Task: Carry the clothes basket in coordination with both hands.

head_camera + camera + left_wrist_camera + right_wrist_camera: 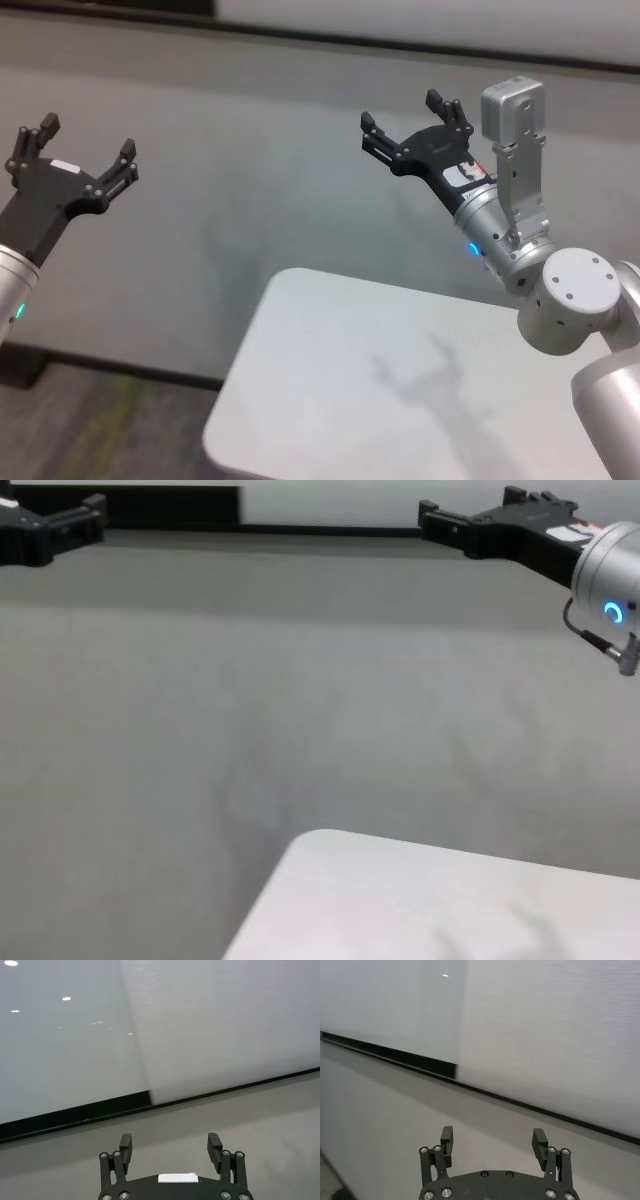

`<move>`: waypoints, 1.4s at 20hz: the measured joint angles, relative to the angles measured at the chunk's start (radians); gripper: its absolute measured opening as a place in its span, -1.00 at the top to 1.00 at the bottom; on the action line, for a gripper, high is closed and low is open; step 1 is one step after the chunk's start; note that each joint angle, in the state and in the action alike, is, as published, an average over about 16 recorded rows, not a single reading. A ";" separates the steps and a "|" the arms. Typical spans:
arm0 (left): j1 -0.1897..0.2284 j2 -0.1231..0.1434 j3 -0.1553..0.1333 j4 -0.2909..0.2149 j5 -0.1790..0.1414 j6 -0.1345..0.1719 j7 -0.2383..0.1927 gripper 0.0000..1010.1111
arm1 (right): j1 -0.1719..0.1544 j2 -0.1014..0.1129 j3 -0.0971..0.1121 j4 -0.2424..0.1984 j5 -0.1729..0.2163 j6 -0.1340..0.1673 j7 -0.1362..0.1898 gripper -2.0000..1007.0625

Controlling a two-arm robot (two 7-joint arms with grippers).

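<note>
Start or end of the carry, judging by empty claws; cannot say which. No clothes basket in any of the four views, so whereabouts unknown.

Left gripper [82, 150] raised at 9 o'clock of the head view, fingers spread wide, gripping nothing. Right gripper [415, 125] raised near 1 o'clock, also released and empty, blue ring lit on its silver wrist [480, 225]. Both well apart from each other and well above the table [330, 400]. Wrist views confirm: left fingers [125, 1146] parted with only grey wall and white panels beyond, right fingers [447, 1140] likewise.

Next move, as a guess: locate the basket first, then bring both claws down to the two rim handles, one each side, closing together and lifting level so nothing tips.

Surface: pale white tabletop with rounded corner at 5 to 6 o'clock of the head view, arm shadow [430, 385] cast on it, nothing on the visible part. Grey wall [250, 710] beyond. Strip of darker carpet [90, 420] at 7 o'clock. White panels [210, 1020] with black lower edge above it at 12 o'clock, ceiling lights reflected in a glossy panel.
</note>
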 joint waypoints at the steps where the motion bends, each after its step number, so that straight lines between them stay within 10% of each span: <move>1: 0.000 0.000 0.000 0.000 0.000 0.000 0.000 -0.98 | 0.000 0.000 0.000 0.000 0.000 0.000 0.000 -0.89; 28: 0.000 0.000 0.000 0.000 0.000 0.000 0.000 -0.98 | 0.000 0.000 0.000 0.000 0.000 0.000 0.000 0.80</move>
